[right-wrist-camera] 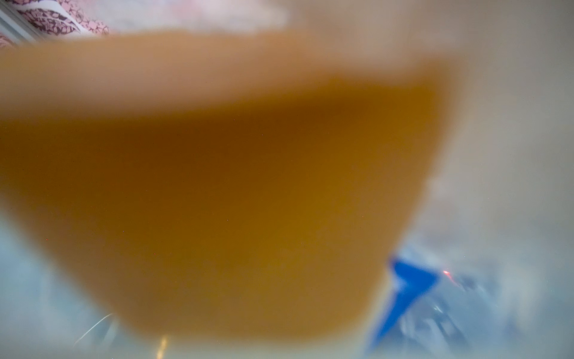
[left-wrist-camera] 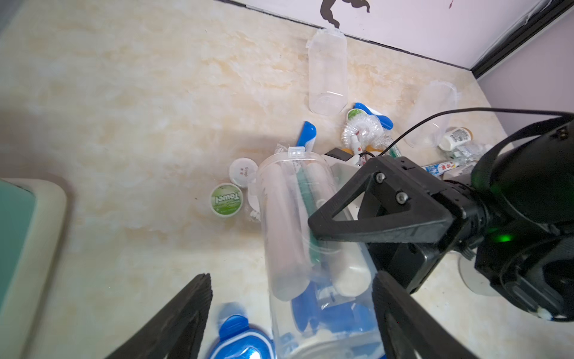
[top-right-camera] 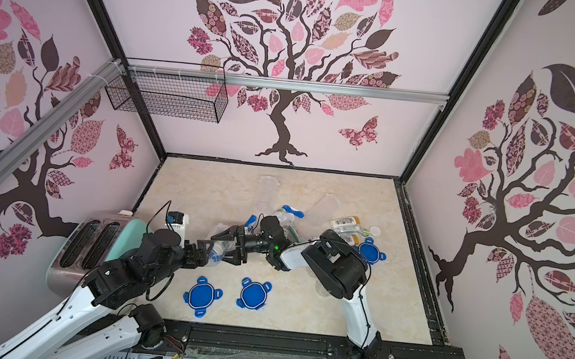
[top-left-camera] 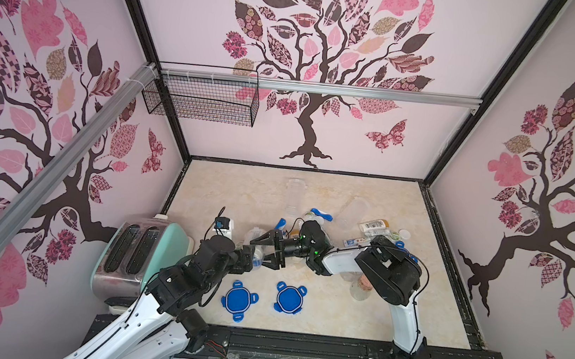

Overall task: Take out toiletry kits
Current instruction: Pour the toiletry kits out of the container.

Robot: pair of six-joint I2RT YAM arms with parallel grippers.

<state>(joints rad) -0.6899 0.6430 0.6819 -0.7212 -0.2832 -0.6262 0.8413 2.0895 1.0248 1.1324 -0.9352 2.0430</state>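
Note:
A clear jar [left-wrist-camera: 289, 233] holds part of the toiletry kits: white bottles, a green-handled brush and blue pieces. My left gripper [left-wrist-camera: 292, 279] is open around the jar's base, with a gap on one side. My right gripper [top-left-camera: 258, 253] reaches in from the right and is shut on the jar's middle, one finger [left-wrist-camera: 388, 231] lying across its upper side. More kit items lie loose behind: a white tub [left-wrist-camera: 243, 172], a tan-capped bottle [top-left-camera: 374, 227], a toothpaste tube [top-left-camera: 356, 241] and a blue-and-white toothbrush [top-left-camera: 320, 214]. A blurred amber mass fills the right wrist view.
Two blue clip lids [top-left-camera: 239, 300] [top-left-camera: 289, 298] lie at the front, and another one [top-right-camera: 368, 252] beside the right arm. Two empty clear jars [top-left-camera: 294, 194] [top-left-camera: 352, 213] lie at the back. A mint toaster [top-left-camera: 145, 249] stands at the left. A cork-stoppered bottle [top-left-camera: 362, 284] stands under the right arm.

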